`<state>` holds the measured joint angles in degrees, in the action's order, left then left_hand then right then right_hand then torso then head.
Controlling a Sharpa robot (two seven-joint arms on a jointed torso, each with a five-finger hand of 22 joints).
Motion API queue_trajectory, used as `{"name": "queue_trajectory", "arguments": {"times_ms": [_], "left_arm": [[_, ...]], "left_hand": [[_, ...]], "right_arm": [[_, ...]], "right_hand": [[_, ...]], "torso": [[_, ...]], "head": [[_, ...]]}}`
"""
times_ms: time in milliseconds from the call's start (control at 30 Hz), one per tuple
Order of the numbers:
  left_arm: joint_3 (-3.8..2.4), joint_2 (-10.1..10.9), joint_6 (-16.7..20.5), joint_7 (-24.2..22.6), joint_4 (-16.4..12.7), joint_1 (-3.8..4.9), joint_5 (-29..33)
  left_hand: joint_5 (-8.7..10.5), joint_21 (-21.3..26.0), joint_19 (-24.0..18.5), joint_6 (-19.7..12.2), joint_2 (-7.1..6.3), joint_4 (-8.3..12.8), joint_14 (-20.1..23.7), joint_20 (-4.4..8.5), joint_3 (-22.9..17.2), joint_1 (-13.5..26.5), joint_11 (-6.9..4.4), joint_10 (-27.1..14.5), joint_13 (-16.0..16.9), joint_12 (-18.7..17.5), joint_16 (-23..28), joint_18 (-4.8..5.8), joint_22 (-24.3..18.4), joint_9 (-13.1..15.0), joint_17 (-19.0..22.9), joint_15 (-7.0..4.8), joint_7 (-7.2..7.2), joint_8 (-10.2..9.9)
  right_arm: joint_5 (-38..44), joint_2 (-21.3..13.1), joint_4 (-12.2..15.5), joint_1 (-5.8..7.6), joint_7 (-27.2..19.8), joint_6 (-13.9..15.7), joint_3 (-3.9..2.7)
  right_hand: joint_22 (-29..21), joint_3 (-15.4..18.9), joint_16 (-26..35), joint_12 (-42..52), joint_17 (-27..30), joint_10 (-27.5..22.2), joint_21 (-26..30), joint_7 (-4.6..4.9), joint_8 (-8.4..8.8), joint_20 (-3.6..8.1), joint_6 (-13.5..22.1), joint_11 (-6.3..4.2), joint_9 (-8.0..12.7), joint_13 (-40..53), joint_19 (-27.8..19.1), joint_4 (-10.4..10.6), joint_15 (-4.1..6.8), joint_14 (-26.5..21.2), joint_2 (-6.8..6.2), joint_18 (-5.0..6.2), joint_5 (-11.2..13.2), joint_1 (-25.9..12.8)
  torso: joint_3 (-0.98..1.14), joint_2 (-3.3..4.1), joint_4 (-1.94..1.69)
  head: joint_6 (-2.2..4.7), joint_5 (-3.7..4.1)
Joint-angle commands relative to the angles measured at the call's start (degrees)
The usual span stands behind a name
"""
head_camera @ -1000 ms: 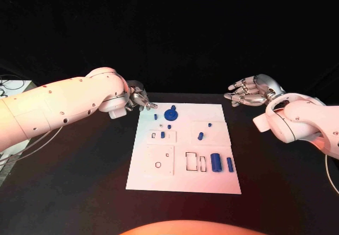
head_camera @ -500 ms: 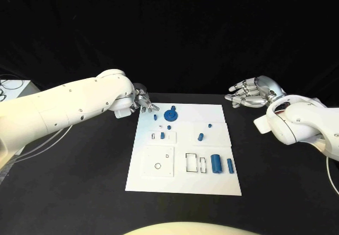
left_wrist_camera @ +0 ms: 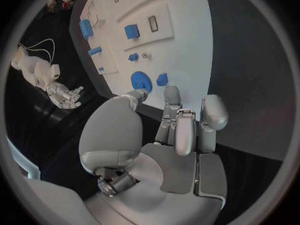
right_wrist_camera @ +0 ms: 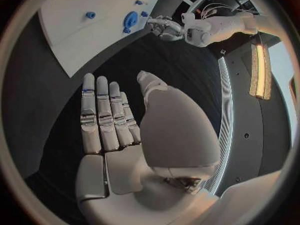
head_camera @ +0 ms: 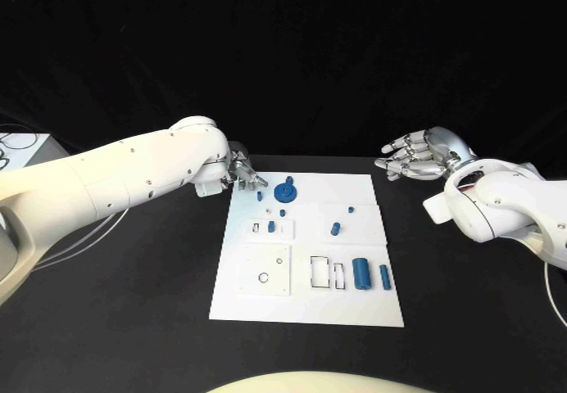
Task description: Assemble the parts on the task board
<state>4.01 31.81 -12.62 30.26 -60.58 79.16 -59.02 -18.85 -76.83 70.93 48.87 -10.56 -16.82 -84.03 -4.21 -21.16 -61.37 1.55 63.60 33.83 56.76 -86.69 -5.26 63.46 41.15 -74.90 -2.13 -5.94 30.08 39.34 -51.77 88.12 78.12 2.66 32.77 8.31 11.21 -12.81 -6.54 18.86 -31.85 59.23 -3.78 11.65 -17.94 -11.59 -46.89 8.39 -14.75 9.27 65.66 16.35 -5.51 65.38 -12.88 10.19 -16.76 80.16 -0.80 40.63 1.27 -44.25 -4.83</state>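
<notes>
The white task board (head_camera: 305, 304) lies in the middle of the black table. A round blue disc (head_camera: 286, 192) sits near its far edge with a small blue piece (head_camera: 260, 196) beside it. More small blue parts (head_camera: 336, 228) lie mid-board, and two blue cylinders (head_camera: 360, 273) near the front right. My left hand (head_camera: 245, 174) hovers at the board's far left corner, fingers apart and empty. Its fingertips (left_wrist_camera: 172, 92) are close to the disc (left_wrist_camera: 140, 80). My right hand (head_camera: 416, 155) hangs spread and empty over the table beyond the board's far right corner.
Black outlines of recesses (head_camera: 321, 271) mark the board's front half. A white box with cables (head_camera: 24, 151) stands at the table's far left edge. Bare black table (head_camera: 130, 295) surrounds the board on both sides.
My left arm has swung a little towards the board, bringing the hand nearer its far left corner. The right hand has hardly moved.
</notes>
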Motion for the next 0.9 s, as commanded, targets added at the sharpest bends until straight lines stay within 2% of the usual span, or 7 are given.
{"name": "queue_trajectory", "arguments": {"times_ms": [33,200,900], "left_arm": [[0.08,-0.46,-2.03,-0.39,0.74,0.01,0.22],[0.3,-1.07,-2.48,-0.32,2.12,-0.17,0.43],[0.6,-2.53,-2.98,-0.34,4.05,-0.87,2.07]], "left_hand": [[0.13,0.01,0.19,0.55,-0.03,-0.07,-3.47,-0.38,0.47,0.57,0.14,-0.02,0.17,0.43,-0.13,-0.57,0.07,-0.09,-9.0,0.49,0.03,-0.35],[0.17,-0.01,0.21,0.69,0.04,-0.07,-3.46,-0.39,0.57,0.76,0.12,-0.05,0.14,0.47,-0.13,-0.57,0.12,-0.14,-8.98,0.49,0.05,-0.36],[0.11,-0.06,0.27,1.07,0.42,0.04,-3.49,-0.4,0.5,0.5,0.02,0.02,0.38,0.72,-0.2,-0.55,0.24,-0.23,-9.09,0.43,0.18,-0.32]], "right_arm": [[0.08,0.08,0.08,-0.02,-0.92,-0.7,-0.01],[0.08,0.08,0.15,-0.02,-0.94,-0.7,-0.01],[0.09,0.11,0.46,-0.02,-0.99,-0.78,-0.02]], "right_hand": [[-0.12,0.0,0.32,-0.39,0.12,-0.01,0.1,0.88,-0.35,-0.03,0.07,0.19,0.07,-0.13,-0.59,-0.1,-0.07,-0.3,0.3,0.3,-0.24,0.29],[-0.14,0.0,0.35,-0.4,0.15,-0.01,0.11,0.89,-0.35,-0.04,0.07,0.19,0.07,-0.15,-0.61,-0.1,-0.08,-0.31,0.3,0.3,-0.24,0.29],[-0.21,0.0,0.4,-0.43,0.22,0.01,0.11,0.89,-0.35,-0.06,0.07,0.21,0.08,-0.23,-0.65,-0.09,-0.09,-0.35,0.32,0.3,-0.25,0.29]], "torso": [[-0.01,-0.05,0.01],[0.0,0.0,-0.06],[0.04,-0.04,-0.04]], "head": [[-0.05,0.06],[-0.06,0.12],[-0.39,0.36]]}}
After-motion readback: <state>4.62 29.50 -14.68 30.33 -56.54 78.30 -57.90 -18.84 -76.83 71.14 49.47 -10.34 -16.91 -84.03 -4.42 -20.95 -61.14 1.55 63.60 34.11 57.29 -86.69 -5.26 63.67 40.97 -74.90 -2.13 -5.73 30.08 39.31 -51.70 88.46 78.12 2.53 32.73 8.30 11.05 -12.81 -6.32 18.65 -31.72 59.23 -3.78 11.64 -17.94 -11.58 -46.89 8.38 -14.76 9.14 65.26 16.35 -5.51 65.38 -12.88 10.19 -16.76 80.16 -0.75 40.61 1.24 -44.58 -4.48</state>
